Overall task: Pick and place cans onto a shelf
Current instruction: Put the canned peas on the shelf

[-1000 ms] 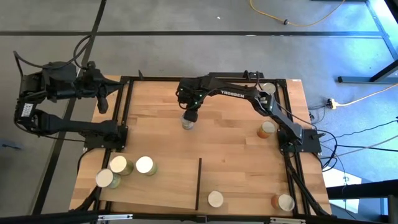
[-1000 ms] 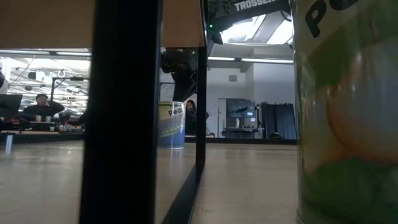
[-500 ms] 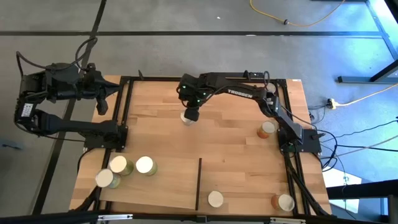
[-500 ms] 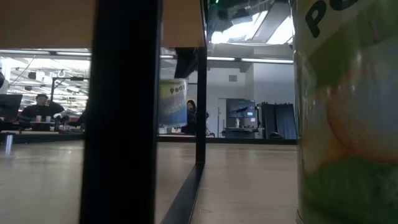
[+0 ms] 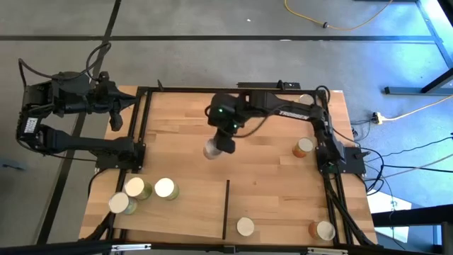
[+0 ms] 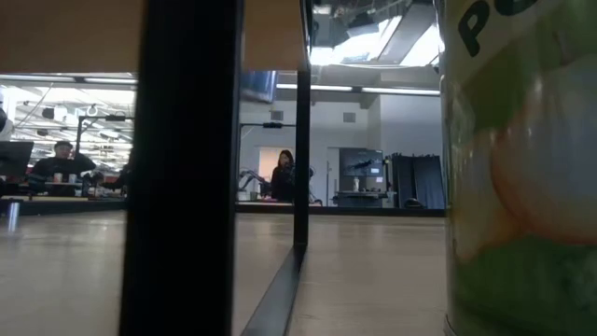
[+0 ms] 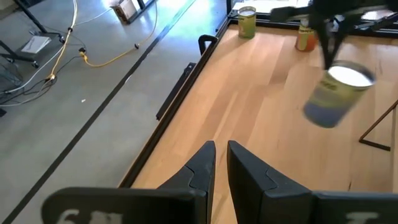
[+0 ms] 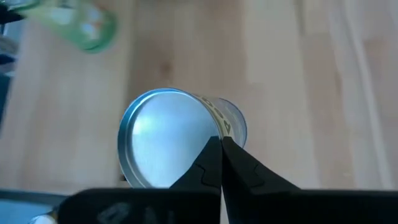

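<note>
Eight cans in all, one of them in the air. Right gripper hangs over the middle of the table, fingers clamped on the held can. The can is tilted, with its pale top showing in the left wrist view, and it is clear of the wood. From its own wrist the fingertips meet at the can's rim.

Left gripper sits just off the table's left edge near the far corner. Its fingers are nearly together and hold nothing.

Shelf lies along the table's near edge, with the dark divider upright near the middle. Three cans cluster at the near left corner, close together. One can stands just right of the divider at the near edge. Another can is at the near right corner. An orange can stands by the right edge. A green can stands at the far right corner, partly hidden by the arm from above.

Low view: a big blurred can fills the right side and the divider fills the left. People are in the room behind.
</note>
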Tool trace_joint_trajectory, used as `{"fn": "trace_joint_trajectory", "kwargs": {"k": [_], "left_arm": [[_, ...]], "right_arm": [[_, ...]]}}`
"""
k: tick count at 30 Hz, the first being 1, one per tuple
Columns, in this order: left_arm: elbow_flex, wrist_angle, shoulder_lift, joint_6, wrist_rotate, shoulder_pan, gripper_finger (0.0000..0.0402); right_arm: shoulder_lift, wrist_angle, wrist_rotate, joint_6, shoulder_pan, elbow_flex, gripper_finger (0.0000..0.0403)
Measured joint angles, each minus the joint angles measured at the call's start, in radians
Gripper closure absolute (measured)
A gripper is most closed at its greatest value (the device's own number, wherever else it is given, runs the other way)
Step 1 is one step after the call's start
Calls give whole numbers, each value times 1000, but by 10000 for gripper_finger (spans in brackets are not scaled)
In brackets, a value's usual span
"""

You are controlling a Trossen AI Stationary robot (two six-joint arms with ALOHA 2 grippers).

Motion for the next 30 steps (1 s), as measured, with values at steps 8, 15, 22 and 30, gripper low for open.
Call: {"fn": "trace_joint_trajectory", "kwargs": {"k": [8,15,22,30], "left_arm": [[0,1,0,-12,0,0,368],[0,2,2,-57,0,0,368],[0,2,2,-91,0,0,368],[0,2,2,-90,0,0,368]], "right_arm": [[-14,-20,-113,-88,95,0,403],[-19,-21,-160,-160,150,0,403],[-19,-10,-193,-241,193,0,403],[-19,57,-191,-234,214,0,403]]}}
